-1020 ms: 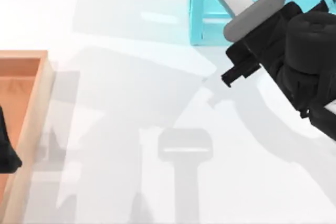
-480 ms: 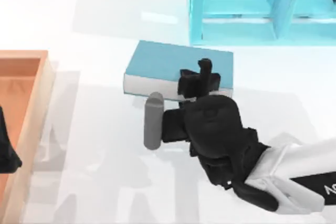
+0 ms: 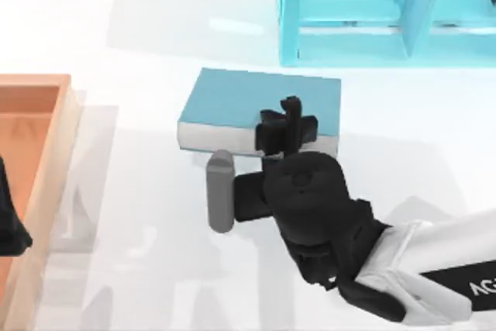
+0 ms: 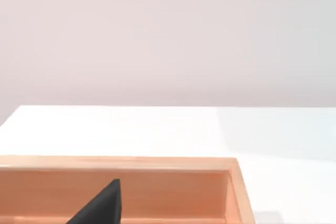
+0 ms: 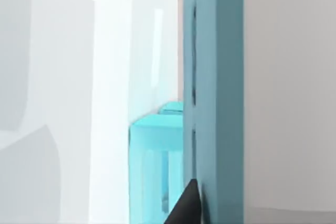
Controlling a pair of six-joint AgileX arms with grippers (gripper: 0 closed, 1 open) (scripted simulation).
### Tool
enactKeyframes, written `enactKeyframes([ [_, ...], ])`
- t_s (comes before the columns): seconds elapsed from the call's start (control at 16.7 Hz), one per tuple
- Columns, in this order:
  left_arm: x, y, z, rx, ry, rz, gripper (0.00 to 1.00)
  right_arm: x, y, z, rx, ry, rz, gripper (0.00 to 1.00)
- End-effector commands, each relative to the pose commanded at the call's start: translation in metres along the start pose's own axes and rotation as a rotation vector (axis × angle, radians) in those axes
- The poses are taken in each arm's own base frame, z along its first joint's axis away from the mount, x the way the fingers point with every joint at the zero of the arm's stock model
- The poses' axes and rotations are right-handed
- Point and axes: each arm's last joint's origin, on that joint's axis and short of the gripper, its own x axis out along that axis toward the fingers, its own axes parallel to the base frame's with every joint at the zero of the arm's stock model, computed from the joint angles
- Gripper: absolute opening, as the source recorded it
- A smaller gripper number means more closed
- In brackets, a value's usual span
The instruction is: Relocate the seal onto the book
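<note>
**Right hand low over the book's near edge**

Right hand (image 3: 288,122) sits over the near edge of the book (image 3: 248,97), mid-bench, in front of the shelf (image 3: 364,5). Its fingers grip the book itself, not the seal. Likely the placing step; next, a gentle release of the book onto the bench. Left hand (image 3: 12,226) parks over the wooden tray (image 3: 54,114).
</note>
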Motion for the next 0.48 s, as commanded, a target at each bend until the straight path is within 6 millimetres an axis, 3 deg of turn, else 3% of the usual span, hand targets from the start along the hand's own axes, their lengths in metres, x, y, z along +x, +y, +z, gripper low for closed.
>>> enactKeyframes([
  [0.48, 0.0000, 0.0000, 0.0000, 0.000, 0.000, 0.000, 1.00, -0.0028, 0.0022, 0.0006, -0.004, 0.002, 0.001, 0.00],
])
